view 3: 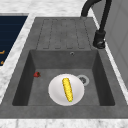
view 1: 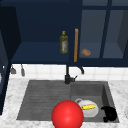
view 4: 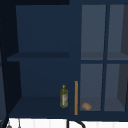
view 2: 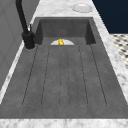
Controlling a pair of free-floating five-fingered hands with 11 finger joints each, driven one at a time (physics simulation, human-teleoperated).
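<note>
One hand [view 1: 109, 113] is what I have on screen, in the front view: a black shape at the right front corner of the sink [view 1: 45, 100], just right of the plate [view 1: 90, 111]. By its place at the picture's right it is my right hand. Its fingers look curled inward, but I cannot tell whether they are closed, nor whether they touch the plate or the sink wall.

The plate is white and lies on the floor of the sink's basin, in the right half of the sink. A corn cob [view 3: 67, 89] lies across the plate, plain in the right side view. In that view a drain [view 3: 82, 79] sits just behind the plate, and a small red thing [view 3: 37, 74] lies on the basin floor left of the plate, apart from it.

A big red ball [view 1: 67, 115] shows at the sink's front edge, left of the plate and covering part of its rim. The ribbed drainboard [view 2: 65, 75] takes the sink's left half. A black faucet [view 1: 68, 75] stands at the sink's back edge. Above the sink, an open cabinet [view 4: 42, 75] holds a bottle [view 4: 64, 96], and behind glass to its right, a small brown lump [view 4: 86, 106].
</note>
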